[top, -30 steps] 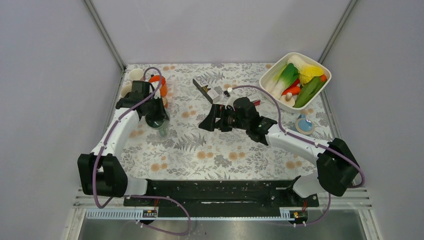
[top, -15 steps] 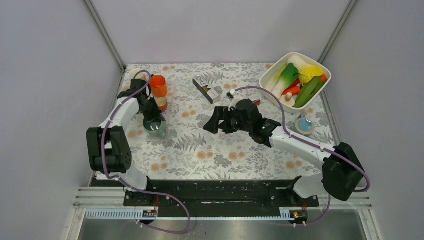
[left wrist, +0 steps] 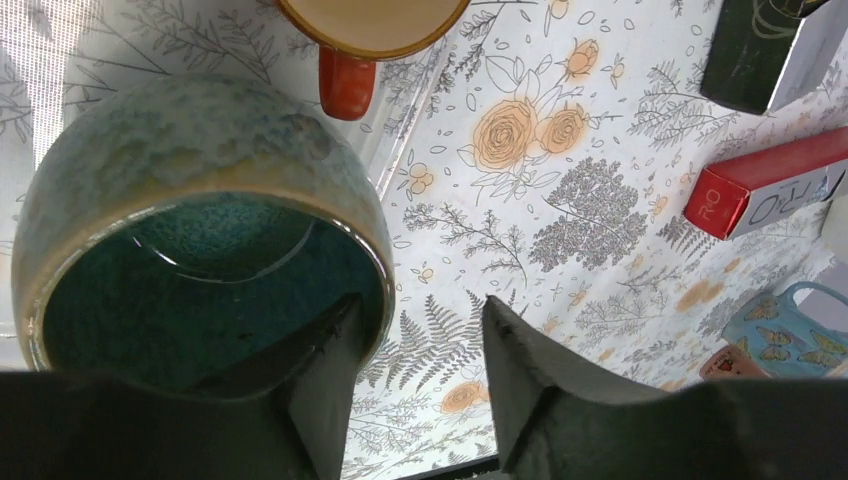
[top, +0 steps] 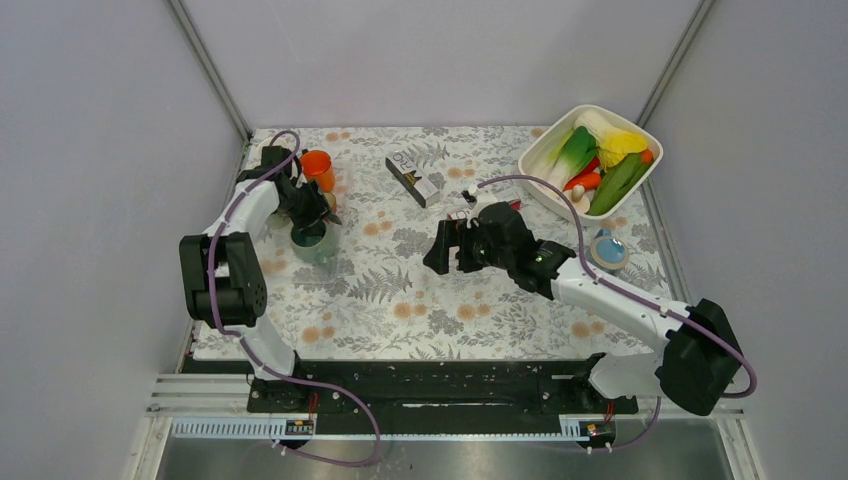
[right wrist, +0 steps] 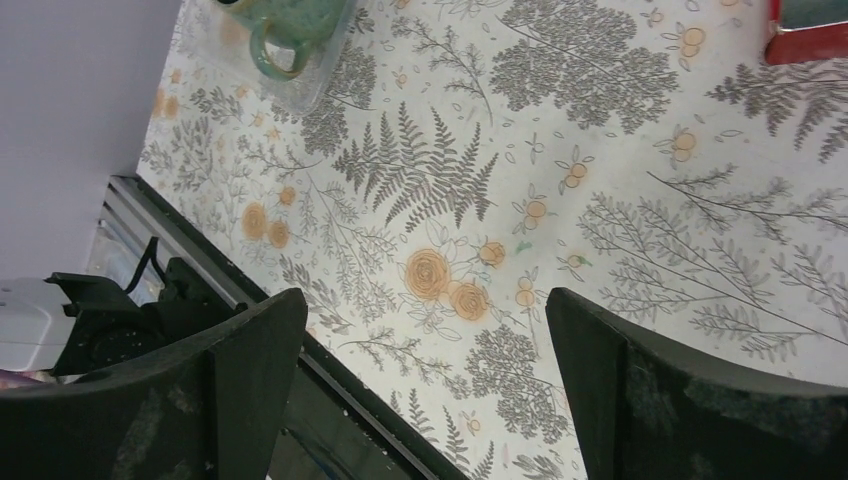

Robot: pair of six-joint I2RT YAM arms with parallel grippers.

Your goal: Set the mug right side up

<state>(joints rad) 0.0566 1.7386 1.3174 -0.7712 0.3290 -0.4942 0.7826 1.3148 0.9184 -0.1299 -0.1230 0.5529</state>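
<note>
Mug (left wrist: 200, 150) upright; left tool (left wrist: 420, 310) parted astride its rim, right tool (right wrist: 425, 300) wide apart.

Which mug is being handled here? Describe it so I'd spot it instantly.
Look at the floral table's left side, by the left hand. The mug stands there mouth up, glazed speckled green-blue with a teal inside, unlike the plain orange cup behind it.

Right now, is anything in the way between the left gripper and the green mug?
Nothing visible. The left gripper is right at the green mug, jaws apart, with one finger at its rim. The orange cup stands beyond the mug, not between them.
</note>
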